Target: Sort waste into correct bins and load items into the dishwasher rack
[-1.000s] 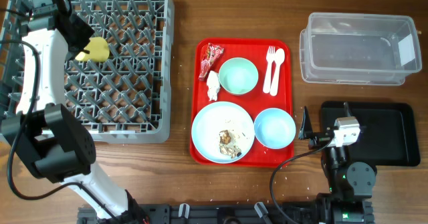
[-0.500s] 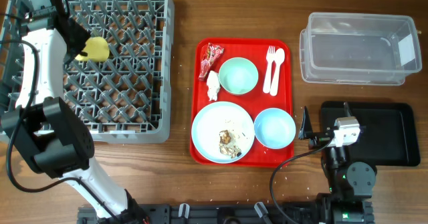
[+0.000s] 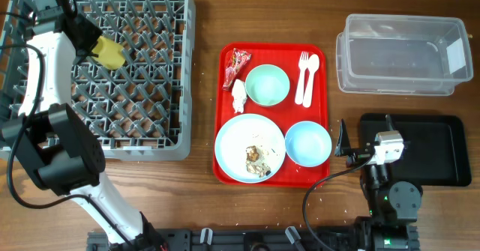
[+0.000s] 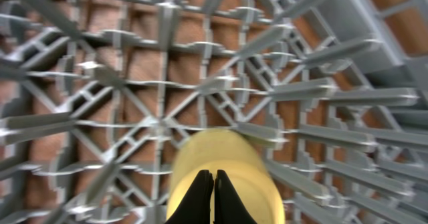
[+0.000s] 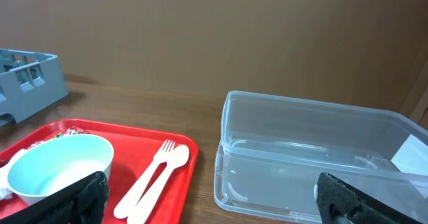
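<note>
My left gripper [image 3: 96, 45] is shut on the small yellow cup [image 3: 110, 54] and holds it over the middle of the grey dishwasher rack [image 3: 150, 142]. In the left wrist view the shut fingers [image 4: 214, 184] pinch the cup [image 4: 227, 157] above the pegs [image 4: 167, 83]. On the red tray [image 3: 325, 109] lie the red wrapper [image 3: 238, 62], white napkin [image 3: 239, 95], green bowl [image 3: 267, 85], blue bowl [image 3: 308, 143], fork and spoon [image 3: 306, 77], and the plate [image 3: 234, 140] with food scraps [image 3: 255, 159]. My right gripper [image 3: 343, 140] is open and empty [image 5: 214, 207].
The clear tub [image 3: 401, 55] stands at the far right, with the black tray [image 3: 435, 150] in front of it beside my right arm. The right wrist view shows the tub [image 5: 314, 157], fork and spoon [image 5: 157, 174], green bowl [image 5: 60, 160] and a rack corner [image 5: 27, 77].
My left gripper has turned the yellow cup and shifted it slightly right over the rack. The right arm has not moved.
</note>
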### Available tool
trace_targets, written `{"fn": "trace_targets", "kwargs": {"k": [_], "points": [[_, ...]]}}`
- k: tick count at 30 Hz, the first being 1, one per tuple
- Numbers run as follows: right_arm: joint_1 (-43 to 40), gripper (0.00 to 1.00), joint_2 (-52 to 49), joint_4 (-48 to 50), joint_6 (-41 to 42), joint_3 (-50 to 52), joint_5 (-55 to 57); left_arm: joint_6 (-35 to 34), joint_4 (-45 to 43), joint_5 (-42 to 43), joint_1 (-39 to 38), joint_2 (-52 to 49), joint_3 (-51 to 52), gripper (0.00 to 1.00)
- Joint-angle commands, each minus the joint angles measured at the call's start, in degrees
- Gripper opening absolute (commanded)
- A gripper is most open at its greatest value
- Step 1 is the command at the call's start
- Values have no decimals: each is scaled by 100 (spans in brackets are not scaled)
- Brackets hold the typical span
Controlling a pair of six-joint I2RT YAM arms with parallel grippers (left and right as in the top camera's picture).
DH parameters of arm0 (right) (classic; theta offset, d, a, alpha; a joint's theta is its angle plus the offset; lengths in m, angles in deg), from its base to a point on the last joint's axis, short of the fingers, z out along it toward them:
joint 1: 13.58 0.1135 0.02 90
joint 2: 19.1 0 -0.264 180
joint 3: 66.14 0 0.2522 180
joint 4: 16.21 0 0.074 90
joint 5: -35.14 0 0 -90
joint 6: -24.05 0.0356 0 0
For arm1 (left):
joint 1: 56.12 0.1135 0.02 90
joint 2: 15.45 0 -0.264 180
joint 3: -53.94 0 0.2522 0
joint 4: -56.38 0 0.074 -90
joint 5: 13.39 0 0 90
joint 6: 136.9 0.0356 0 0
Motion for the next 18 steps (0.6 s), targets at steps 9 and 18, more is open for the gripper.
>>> {"fn": "trace_targets", "kwargs": {"k": [9, 18], "points": [[-31, 100, 31, 31, -48, 4, 39, -28, -118, 710, -177, -17, 35, 4], [-31, 100, 31, 31, -48, 4, 39, -26, 402, 1928, -317, 1606, 35, 100]]}}
